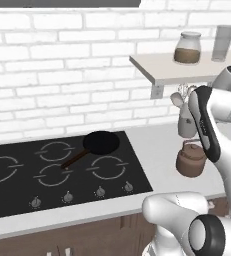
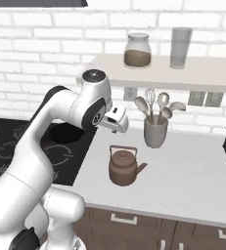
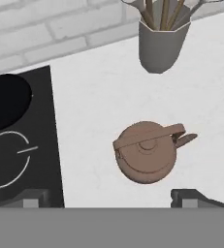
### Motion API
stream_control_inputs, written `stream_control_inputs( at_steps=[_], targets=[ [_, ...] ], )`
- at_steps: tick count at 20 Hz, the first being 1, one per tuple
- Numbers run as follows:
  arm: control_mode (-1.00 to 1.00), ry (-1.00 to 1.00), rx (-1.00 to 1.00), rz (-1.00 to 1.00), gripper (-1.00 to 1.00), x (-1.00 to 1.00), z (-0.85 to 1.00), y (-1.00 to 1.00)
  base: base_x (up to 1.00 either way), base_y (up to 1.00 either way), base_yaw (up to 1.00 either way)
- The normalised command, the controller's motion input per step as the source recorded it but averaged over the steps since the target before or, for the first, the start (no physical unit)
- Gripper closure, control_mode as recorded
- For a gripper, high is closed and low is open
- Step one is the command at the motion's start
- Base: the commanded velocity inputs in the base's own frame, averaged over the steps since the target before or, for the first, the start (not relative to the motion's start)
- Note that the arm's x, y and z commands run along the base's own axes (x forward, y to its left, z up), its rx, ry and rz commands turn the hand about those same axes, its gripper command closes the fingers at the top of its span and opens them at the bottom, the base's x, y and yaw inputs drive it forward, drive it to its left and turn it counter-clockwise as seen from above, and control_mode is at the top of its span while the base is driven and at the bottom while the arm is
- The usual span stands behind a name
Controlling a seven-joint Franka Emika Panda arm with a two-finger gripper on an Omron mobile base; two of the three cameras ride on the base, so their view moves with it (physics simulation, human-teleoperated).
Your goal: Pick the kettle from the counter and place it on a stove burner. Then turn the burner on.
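Jaws wide apart above kettle [image 3: 146,151]

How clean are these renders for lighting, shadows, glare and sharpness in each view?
Left base view: even flat light, no glare on the black cooktop, the kettle partly behind the arm. Right base view: soft overall, only a faint shadow under the kettle on the counter. Hand view: slightly blurry, the kettle and utensil jar have soft edges, no distortion apparent.

Black frying pan [image 1: 101,142] on cooktop; grey utensil jar [image 2: 155,131]; shelf [image 2: 183,73] with glass jar [image 2: 137,50] and tumbler [image 2: 181,47].
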Motion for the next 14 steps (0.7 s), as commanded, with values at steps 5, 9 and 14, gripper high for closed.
stream_control_inputs(
  at_steps=[5,9,14],
  targets=[
    [-1.00,0.09,-0.01,-0.05,-1.00,0.05,-0.15,-0.16,0.00,-0.17,-0.01],
    [-1.00,0.01,-0.01,-0.12,-1.00,0.18,-0.48,0.02,0.00,0.00,0.00],
    [-1.00,0.02,0.04,-0.30,-1.00,0.09,-0.46,0.02,0.00,0.00,0.00]
  ],
)
